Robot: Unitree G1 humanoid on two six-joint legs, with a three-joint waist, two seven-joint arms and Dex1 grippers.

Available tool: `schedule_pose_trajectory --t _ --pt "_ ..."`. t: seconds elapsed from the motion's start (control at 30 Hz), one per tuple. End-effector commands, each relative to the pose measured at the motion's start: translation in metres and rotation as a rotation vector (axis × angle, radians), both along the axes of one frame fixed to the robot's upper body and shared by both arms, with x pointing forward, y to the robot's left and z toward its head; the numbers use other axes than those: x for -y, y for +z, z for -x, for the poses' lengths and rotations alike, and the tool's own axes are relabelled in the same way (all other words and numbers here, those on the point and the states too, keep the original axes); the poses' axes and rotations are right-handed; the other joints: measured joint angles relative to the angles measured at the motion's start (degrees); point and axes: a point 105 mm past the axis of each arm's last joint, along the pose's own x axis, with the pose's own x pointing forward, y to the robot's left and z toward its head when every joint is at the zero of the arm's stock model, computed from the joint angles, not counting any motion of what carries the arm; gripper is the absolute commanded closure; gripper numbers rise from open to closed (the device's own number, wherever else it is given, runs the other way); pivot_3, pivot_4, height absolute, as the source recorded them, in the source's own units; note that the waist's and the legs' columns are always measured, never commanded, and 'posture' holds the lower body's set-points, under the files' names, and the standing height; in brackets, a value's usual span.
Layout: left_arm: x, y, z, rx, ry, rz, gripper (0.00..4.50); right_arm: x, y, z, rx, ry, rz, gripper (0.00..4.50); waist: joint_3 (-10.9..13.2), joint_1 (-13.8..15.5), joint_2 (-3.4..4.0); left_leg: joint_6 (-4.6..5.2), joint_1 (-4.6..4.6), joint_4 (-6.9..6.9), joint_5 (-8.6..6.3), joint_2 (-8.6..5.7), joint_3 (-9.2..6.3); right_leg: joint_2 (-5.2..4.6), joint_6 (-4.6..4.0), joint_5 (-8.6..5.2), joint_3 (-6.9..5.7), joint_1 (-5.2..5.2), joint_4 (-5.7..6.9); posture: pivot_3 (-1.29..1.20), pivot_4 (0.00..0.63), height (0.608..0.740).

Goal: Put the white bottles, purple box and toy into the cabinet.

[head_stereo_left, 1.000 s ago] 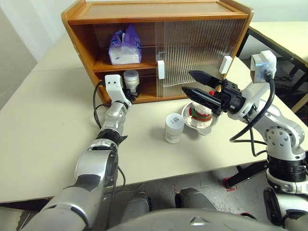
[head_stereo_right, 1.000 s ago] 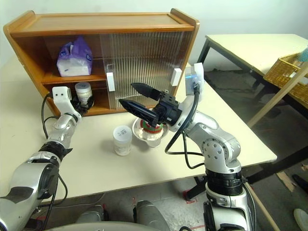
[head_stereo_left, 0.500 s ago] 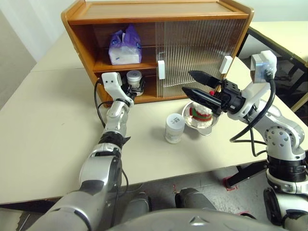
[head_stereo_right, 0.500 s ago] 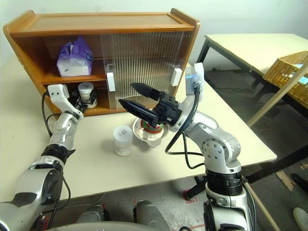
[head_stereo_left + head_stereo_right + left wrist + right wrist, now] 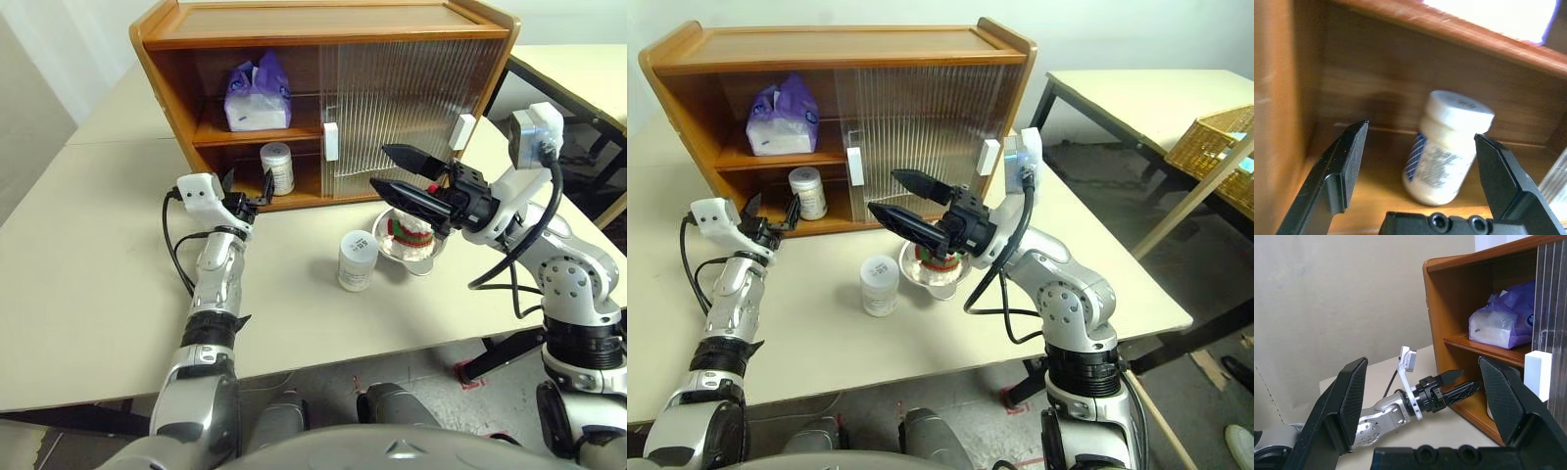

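Since a second ago the left gripper (image 5: 245,189) has drawn back out of the cabinet (image 5: 323,39), leaving one white bottle (image 5: 278,167) standing upright on the lower shelf; its fingers are spread wide and hold nothing. Opposite it, the right gripper (image 5: 394,168) has kept its place, jaws apart and empty, hovering above the steel bowl (image 5: 409,251).

Everything rests on a pale beige table (image 5: 88,255); a second such table (image 5: 1136,93) and a wicker basket (image 5: 1215,147) stand off to the robot's right.

On the upper shelf lies the purple box (image 5: 257,98), long axis level, its tissue tuft pointing up. A second white bottle (image 5: 356,260) stands upright on the table just beside the bowl, lid up. Inside the bowl sits the toy (image 5: 409,233), whose facing cannot be told.
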Motion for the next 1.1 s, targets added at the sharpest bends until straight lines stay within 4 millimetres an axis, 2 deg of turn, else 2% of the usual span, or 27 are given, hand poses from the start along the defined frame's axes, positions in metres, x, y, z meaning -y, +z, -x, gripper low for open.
schedule_pose_trajectory --t 0.03,0.4,0.7,0.87,1.1 --pt "-0.002 -0.009 -0.002 -0.060 0.034 -0.021 0.69 -0.002 0.001 0.001 0.002 0.020 0.010 0.00 0.00 0.11 0.00 0.00 0.00 0.00 0.00 0.02 -0.01 -0.02 -0.04 0.02 0.04 -0.01 -0.01 -0.14 0.045 0.740" --pt "0.009 -0.016 -0.023 -0.145 0.085 -0.038 4.48 -0.001 0.002 0.001 0.005 0.013 0.013 0.00 0.01 0.74 0.00 -0.01 -0.03 -0.14 0.00 0.36 -0.08 -0.02 -0.17 0.08 0.09 -0.05 -0.17 -0.15 0.044 0.740" --pt "0.004 -0.028 -0.035 -0.201 0.113 -0.058 4.48 0.000 0.003 0.002 0.008 0.006 0.016 0.00 0.03 0.74 -0.02 0.00 -0.05 -0.21 0.00 0.37 -0.09 0.03 -0.13 0.08 0.07 -0.08 -0.21 -0.16 0.046 0.740" --pt "0.015 -0.021 -0.047 -0.207 0.067 -0.070 4.48 0.000 0.004 0.002 0.011 0.003 0.022 0.00 0.05 0.76 -0.03 0.01 -0.05 -0.19 0.01 0.38 -0.11 -0.01 -0.09 0.10 0.09 -0.06 -0.22 -0.18 0.043 0.740" --pt "0.031 -0.021 -0.052 -0.219 0.004 -0.078 4.48 0.003 0.004 0.002 0.014 -0.010 0.027 0.00 0.05 0.24 -0.03 0.01 -0.07 -0.21 0.01 0.10 -0.08 -0.01 0.00 0.06 0.04 -0.06 -0.27 -0.20 0.041 0.740"
